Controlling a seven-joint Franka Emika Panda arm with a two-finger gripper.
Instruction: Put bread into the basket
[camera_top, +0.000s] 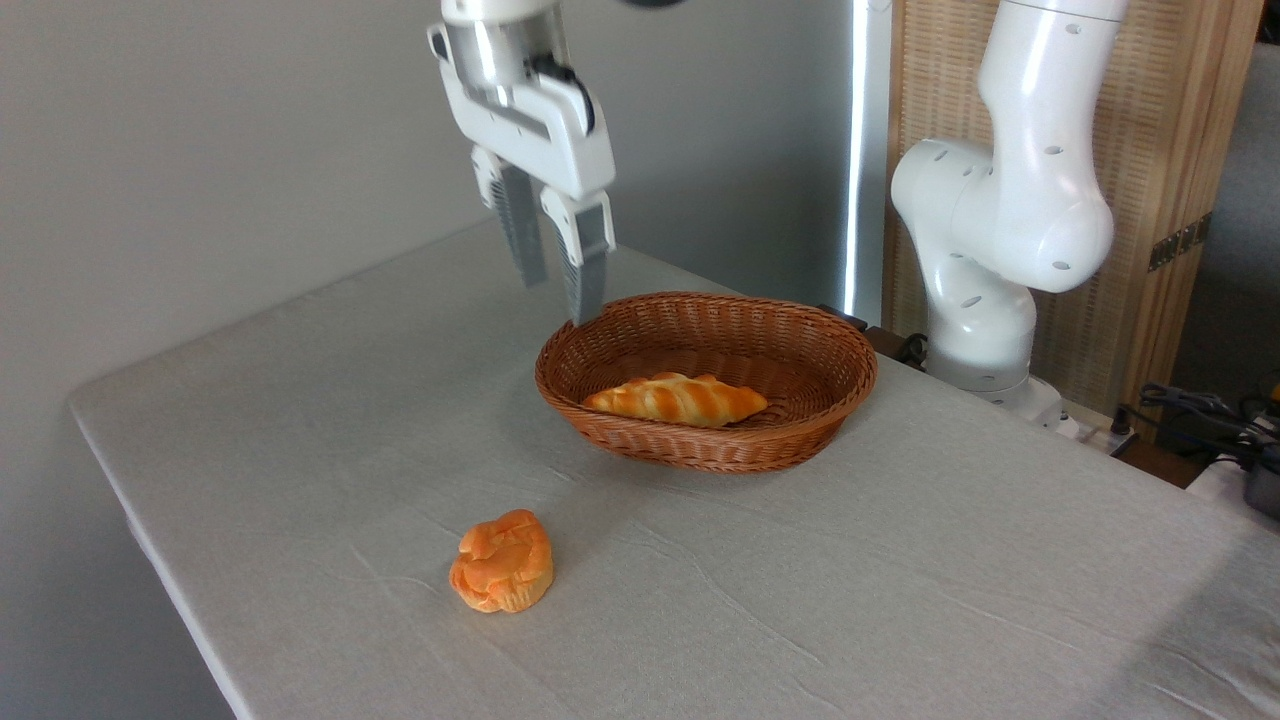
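Already the bread (676, 399) lies inside the basket (700, 300), on its floor toward the near wall; long axis runs left-right; gripper (558, 285) hangs above the basket's far-left rim, so loaf sits below and right of it; fingers fully parted, holding nothing; loaf braided, golden-brown, pale seams, tapered ends; task looks done.

Cutting off the robot arm (1010, 200) at the top edge; basket (706, 380) wall hiding the bread's (676, 399) underside.
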